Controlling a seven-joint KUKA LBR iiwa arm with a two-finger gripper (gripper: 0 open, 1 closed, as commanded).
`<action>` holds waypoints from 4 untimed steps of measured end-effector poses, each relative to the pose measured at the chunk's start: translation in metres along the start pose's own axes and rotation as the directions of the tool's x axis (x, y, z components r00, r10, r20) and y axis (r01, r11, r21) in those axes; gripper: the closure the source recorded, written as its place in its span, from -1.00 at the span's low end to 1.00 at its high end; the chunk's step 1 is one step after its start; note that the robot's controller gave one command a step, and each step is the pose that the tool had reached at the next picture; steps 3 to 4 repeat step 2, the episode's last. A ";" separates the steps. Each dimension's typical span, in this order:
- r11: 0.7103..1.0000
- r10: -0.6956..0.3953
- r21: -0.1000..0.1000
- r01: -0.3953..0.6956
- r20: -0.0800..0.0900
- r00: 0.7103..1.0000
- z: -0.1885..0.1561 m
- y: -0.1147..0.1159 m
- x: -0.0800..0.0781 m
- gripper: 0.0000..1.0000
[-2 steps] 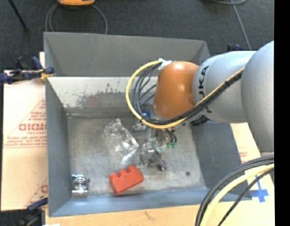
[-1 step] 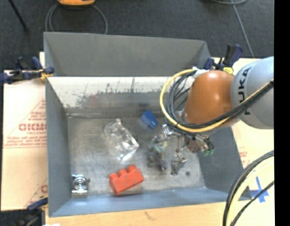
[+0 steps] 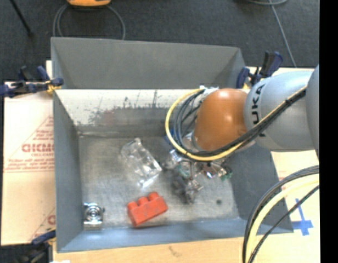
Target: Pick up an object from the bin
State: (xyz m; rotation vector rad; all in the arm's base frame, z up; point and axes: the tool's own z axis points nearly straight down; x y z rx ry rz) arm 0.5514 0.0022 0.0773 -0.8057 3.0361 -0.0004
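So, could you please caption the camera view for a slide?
Gripper in bin, right of a clear plastic piece and a red brick.

grey bin [image 3: 103, 174] | clear plastic piece [image 3: 139, 159] mid-floor | red brick [image 3: 147, 208] near front | small metal part [image 3: 93, 213] front-left corner

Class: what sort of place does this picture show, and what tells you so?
Probably a robotics lab: a robot arm reaches into a grey metal bin holding a red toy brick and a clear plastic piece.

Robotics lab, KUKA arm [image 3: 279, 111] over grey metal bin [image 3: 147, 64], dark carpeted floor [image 3: 174, 15]
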 end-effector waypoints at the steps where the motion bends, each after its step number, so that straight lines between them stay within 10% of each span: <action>1: 1.000 0.004 -0.001 -0.004 0.002 1.000 -0.001 0.000 0.000 1.00; 2: 0.924 -0.383 0.010 0.383 0.005 0.924 -0.187 -0.065 0.016 1.00; 4: 0.924 -0.383 0.010 0.383 0.005 0.924 -0.187 -0.065 0.016 1.00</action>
